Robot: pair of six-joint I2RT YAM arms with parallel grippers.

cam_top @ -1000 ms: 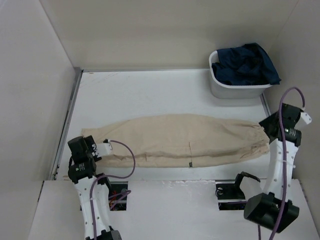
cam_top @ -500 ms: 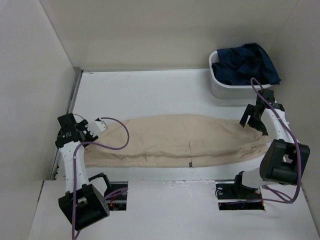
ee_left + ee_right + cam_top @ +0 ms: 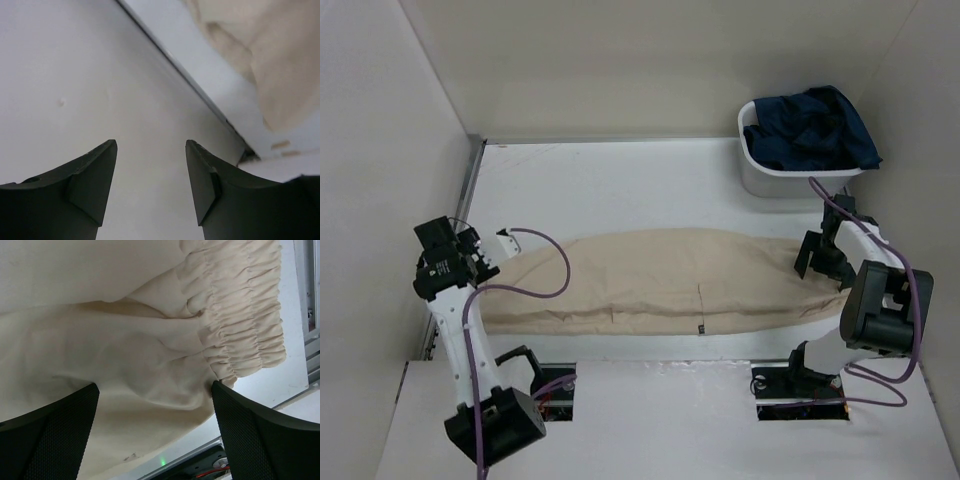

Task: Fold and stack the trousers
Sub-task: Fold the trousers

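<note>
The beige trousers (image 3: 670, 280) lie flat across the table, legs to the left and the gathered waistband (image 3: 240, 325) to the right. A small dark tag (image 3: 701, 327) shows on the near seam. My right gripper (image 3: 812, 260) hovers open over the waistband end; in the right wrist view the cloth (image 3: 125, 315) fills the wide gap of the gripper (image 3: 155, 387) and neither finger pinches it. My left gripper (image 3: 472, 252) stands open at the leg end, off the cloth. In the left wrist view this gripper (image 3: 151, 145) faces the bare side wall, with the trousers (image 3: 270, 55) at the upper right.
A white bin (image 3: 790, 182) with dark blue clothes (image 3: 810, 125) stands at the back right. Walls close in the table on the left (image 3: 390, 200) and back. A metal rail (image 3: 460, 230) runs along the left edge. Bare tabletop (image 3: 620, 185) lies behind the trousers.
The left gripper has swung back and left, away from the leg ends. The right gripper has come in from the right edge over the waistband, with its jaws wider.
</note>
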